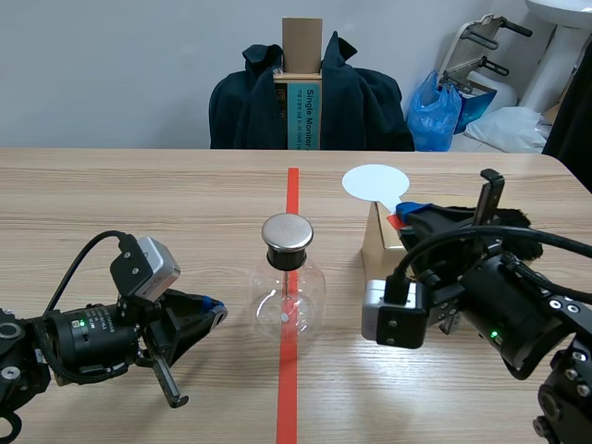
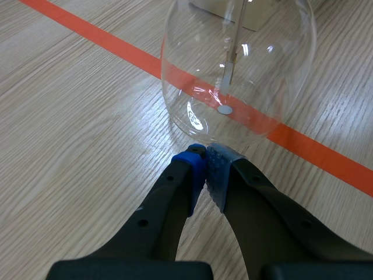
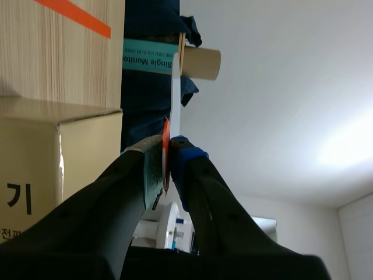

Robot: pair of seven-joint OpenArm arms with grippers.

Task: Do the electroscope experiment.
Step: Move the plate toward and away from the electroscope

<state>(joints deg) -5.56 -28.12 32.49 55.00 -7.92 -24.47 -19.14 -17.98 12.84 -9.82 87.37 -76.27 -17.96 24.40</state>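
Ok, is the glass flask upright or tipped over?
Upright. The glass flask stands on its rounded base on the table, with its metal cap at the top.

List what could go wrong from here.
The left gripper, shut, sits right by the base of the glass flask; a nudge could slide or tip it. The right gripper pinches the white disc paddle by a thin strip beside the cardboard box; it may slip or knock the box.

Glossy clear glass flask (image 1: 288, 301), metal cap (image 1: 287, 233), matt disc (image 1: 375, 181), wood-grain table (image 1: 139, 203).
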